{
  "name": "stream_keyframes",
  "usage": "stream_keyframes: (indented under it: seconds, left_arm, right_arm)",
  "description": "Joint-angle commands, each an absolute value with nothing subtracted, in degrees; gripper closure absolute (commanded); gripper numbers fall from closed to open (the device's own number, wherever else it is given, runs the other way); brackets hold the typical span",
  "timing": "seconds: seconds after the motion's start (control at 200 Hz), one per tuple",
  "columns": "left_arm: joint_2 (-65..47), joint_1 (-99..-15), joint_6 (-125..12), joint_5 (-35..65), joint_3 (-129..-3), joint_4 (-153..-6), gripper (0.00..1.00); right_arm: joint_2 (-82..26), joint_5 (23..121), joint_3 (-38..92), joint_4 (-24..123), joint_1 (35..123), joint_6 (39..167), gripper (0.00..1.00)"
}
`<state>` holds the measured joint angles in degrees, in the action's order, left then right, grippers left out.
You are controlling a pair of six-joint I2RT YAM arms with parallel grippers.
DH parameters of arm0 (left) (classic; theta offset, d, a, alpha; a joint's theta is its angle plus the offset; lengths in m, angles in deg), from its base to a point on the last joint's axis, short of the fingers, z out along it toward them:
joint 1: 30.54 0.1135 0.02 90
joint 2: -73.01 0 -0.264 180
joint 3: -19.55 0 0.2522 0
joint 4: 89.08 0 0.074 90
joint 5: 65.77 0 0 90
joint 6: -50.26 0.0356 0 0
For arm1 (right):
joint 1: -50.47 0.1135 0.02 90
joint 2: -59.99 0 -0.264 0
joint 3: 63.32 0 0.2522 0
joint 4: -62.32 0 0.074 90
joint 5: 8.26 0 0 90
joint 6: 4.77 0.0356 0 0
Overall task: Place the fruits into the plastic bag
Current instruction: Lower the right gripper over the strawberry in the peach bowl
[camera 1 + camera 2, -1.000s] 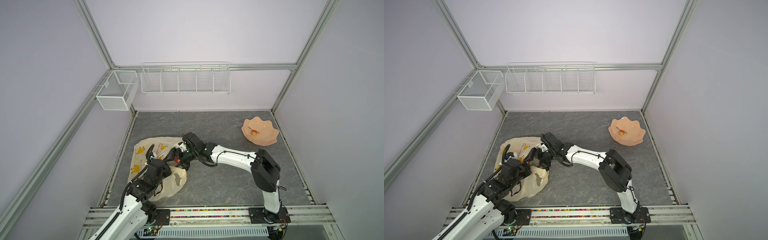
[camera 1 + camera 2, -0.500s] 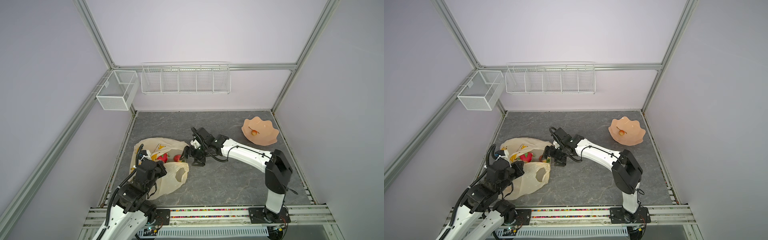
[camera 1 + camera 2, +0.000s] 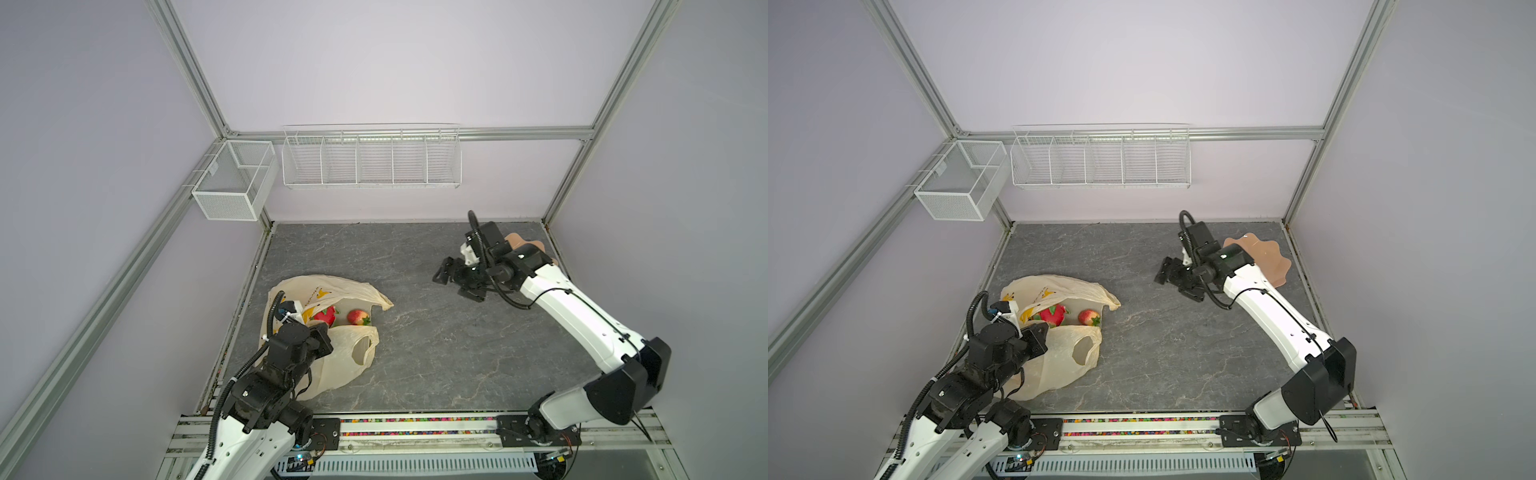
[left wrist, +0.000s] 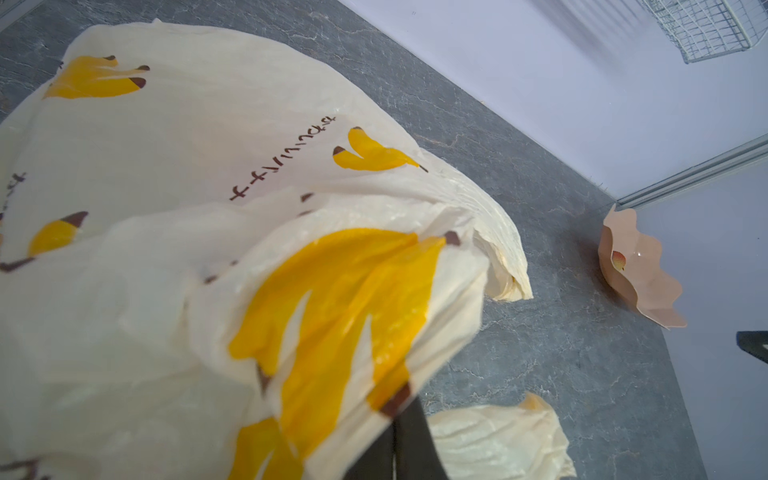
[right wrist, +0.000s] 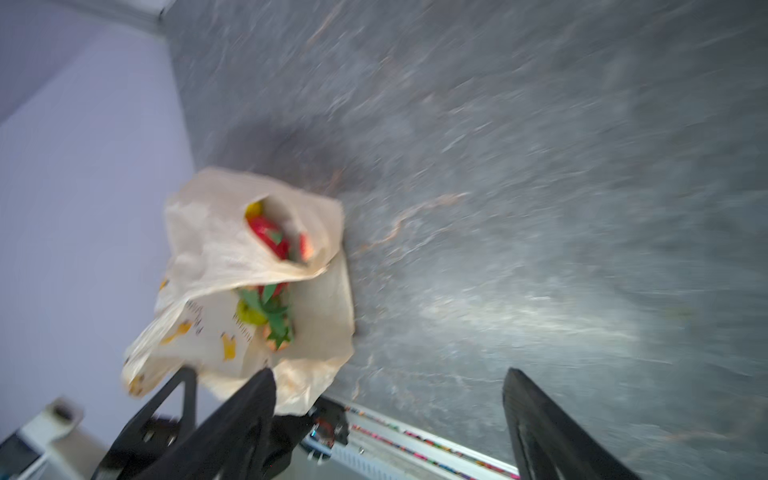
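The plastic bag [image 3: 332, 365] lies at the front left of the table, cream with yellow bananas, its mouth open toward the middle. Inside the mouth lie a red dragon fruit [image 3: 326, 316] and a strawberry [image 3: 358, 318]; in the right wrist view, green leaves and a yellow fruit [image 5: 251, 313] show too. My left gripper [image 3: 326, 332] is shut on the bag's upper edge [image 4: 353, 324] and holds it up. My right gripper [image 3: 455, 284] hangs open and empty over the table's right middle, far from the bag. One small orange-red fruit [image 4: 619, 259] sits in the bowl.
The peach scalloped bowl [image 3: 1273, 262] stands at the back right, partly behind my right arm. A wire rack [image 3: 372, 160] hangs on the back wall and a mesh basket [image 3: 232, 183] on the left wall. The rail [image 3: 415, 428] runs along the front edge.
My right gripper has drawn out of the bag's mouth and swung right toward the bowl, open. My left gripper has kept hold of the bag's edge, and the fruits now show inside.
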<state>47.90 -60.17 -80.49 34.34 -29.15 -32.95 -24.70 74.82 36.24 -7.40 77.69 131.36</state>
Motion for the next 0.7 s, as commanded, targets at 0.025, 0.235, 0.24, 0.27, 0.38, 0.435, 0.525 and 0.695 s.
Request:
stream_keyframes:
  seconds: [0.025, 0.235, 0.24, 0.27, 0.38, 0.435, 0.525, 0.695]
  left_arm:
    - [48.44, -60.03, -78.54, 31.88, -30.6, -34.28, 1.0]
    - [47.52, -59.99, -76.58, 28.15, -31.89, -35.9, 1.0]
    - [47.47, -59.98, -76.48, 28.04, -31.9, -35.87, 1.0]
    - [47.28, -60.03, -76.29, 27.76, -32.21, -35.78, 1.0]
    - [46.51, -59.98, -75.53, 27.66, -33.33, -34.42, 1.0]
    - [46.3, -59.98, -75.42, 27.53, -33.82, -33.96, 1.0]
    - [46.35, -60.01, -75.34, 26.68, -34.11, -34.33, 1.0]
    - [45.66, -59.99, -75.42, 25.55, -34.39, -34.64, 1.0]
  right_arm:
    - [-24.76, 84.14, 36.22, -15.07, 67.13, 121.05, 0.12]
    - [-36.26, 90.97, 44.54, -13.18, 54.44, 107.25, 0.11]
    - [-36.56, 90.93, 44.69, -12.98, 54.16, 106.92, 0.11]
    - [-38.26, 90.1, 45.53, -11.78, 52.88, 105.4, 0.1]
    - [-46.19, 88.59, 51.04, -11.05, 49.87, 100.95, 0.09]
    - [-50.7, 88.09, 54.49, -11.9, 49.18, 99.06, 0.07]
    - [-56.68, 88.95, 58.81, -12.64, 48.85, 96.62, 0.06]
    - [-64.62, 88.21, 64.6, -12.25, 47.59, 96.08, 0.04]
